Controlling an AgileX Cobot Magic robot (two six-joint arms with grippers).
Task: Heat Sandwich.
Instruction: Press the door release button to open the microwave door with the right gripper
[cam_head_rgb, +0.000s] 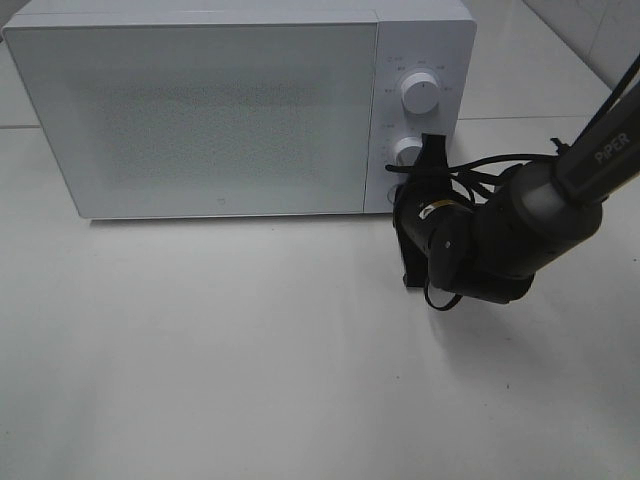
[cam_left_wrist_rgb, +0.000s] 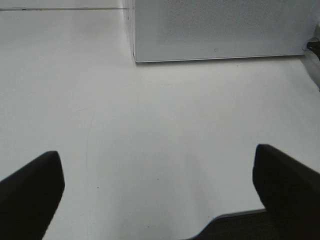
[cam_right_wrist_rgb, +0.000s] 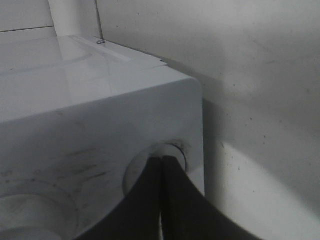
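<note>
The microwave (cam_head_rgb: 200, 110) stands on the white surface (cam_head_rgb: 250, 360) with its door (cam_head_rgb: 190, 120) closed. The control panel, to the right of the door, carries an upper knob (cam_head_rgb: 418, 93) and a lower knob (cam_head_rgb: 407, 150).

Right arm (cam_head_rgb: 540, 200): it reaches in from the right edge of the exterior high view and ends in front of the lower part of the control panel. The right gripper (cam_right_wrist_rgb: 162, 167) has its fingers (cam_right_wrist_rgb: 150, 190) pressed together, with nothing between them. In the right wrist view the joined tips meet a small round control (cam_right_wrist_rgb: 175, 149) set near a corner of the microwave's front face. In the exterior high view the gripper hides this control.

Left gripper (cam_left_wrist_rgb: 157, 160): it shows only in the left wrist view. Its fingers (cam_left_wrist_rgb: 30, 192) stand wide apart and hold nothing. It hangs above bare surface, well apart from the microwave, whose lower front corner shows far ahead of it.

Sandwich: it shows in no view, so its place cannot be told. The frosted door does not reveal the interior
</note>
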